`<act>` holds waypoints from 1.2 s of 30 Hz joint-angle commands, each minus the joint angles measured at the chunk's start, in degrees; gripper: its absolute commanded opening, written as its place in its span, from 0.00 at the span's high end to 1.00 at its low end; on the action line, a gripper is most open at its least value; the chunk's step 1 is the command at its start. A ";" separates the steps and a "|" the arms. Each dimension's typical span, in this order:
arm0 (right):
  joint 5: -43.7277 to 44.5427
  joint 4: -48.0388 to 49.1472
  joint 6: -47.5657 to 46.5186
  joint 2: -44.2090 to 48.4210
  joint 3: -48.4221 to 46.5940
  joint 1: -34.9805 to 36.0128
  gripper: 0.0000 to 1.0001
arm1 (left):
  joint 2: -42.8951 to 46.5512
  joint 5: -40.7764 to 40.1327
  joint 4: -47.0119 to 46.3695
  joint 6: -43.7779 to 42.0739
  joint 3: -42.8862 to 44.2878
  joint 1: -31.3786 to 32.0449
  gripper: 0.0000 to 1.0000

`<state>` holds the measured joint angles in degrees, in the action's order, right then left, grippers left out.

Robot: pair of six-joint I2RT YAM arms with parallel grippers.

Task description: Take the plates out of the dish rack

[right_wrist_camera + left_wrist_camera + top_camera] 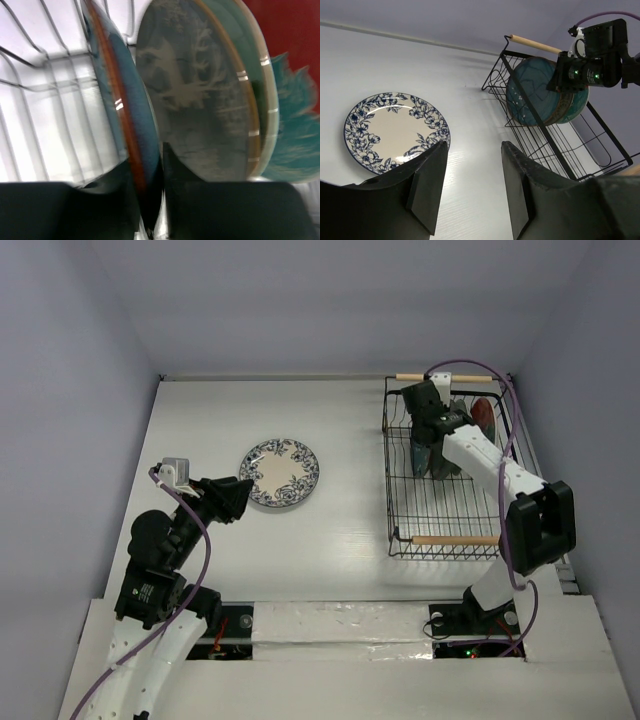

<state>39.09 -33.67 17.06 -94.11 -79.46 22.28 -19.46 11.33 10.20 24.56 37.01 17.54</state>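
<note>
A plate with a dark blue floral rim (pixel 278 473) (pixel 395 130) lies flat on the white table. My left gripper (pixel 247 492) (pixel 474 145) hovers just near-left of it, open, with only bare table between its fingers. The black wire dish rack (pixel 400 502) (pixel 555 150) stands at the right. In it stand on edge a speckled teal-blue plate (pixel 131 100) (pixel 535 95), a grey-green deer plate (pixel 200 100) and a red plate (pixel 295 45). My right gripper (pixel 432 435) (pixel 150 160) reaches down into the rack, shut on the teal-blue plate's rim.
Light wooden bar handles cap the rack's near end (pixel 455 539) and far end (pixel 420 377). Grey walls close in the table at the back and both sides. The right arm's purple cable (pixel 505 400) loops over the rack's far right corner.
</note>
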 commanded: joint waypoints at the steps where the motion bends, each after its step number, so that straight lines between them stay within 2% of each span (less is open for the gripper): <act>1: 4.23 -1.57 -1.15 1.56 -4.99 0.13 0.83 | 0.04 0.09 -1.67 -0.12 0.95 -0.14 0.56; 4: 5.20 -3.24 -2.03 2.43 -6.66 0.13 0.94 | 0.04 0.18 -1.76 -0.04 0.87 -0.14 0.55; 7: 7.05 -4.21 -3.34 3.49 -8.51 0.13 0.99 | 0.04 0.53 -2.02 -0.12 0.87 -0.14 0.54; 17: 9.34 -8.00 -6.07 10.51 -18.18 1.18 1.00 | -0.05 1.06 -2.20 -0.03 0.78 -0.67 0.48; 23: -0.84 -1.78 -3.71 19.39 -19.33 4.86 1.00 | 0.13 1.15 -2.20 -0.12 0.78 -0.67 0.45; 27: -15.31 7.72 1.03 21.16 -14.50 9.43 1.00 | 0.04 1.06 -2.20 -0.12 0.78 -1.19 0.43; 32: -24.31 20.63 8.15 14.14 -11.86 15.68 1.00 | 0.13 0.80 -2.02 -0.12 0.87 -1.19 0.43; 36: -35.45 32.69 19.82 4.49 -9.23 17.00 1.00 | 0.13 0.18 -1.85 -0.03 0.95 -1.19 0.43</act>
<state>16.08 -20.75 25.26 -84.42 -90.04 38.02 -19.46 11.75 10.17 24.56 37.01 16.75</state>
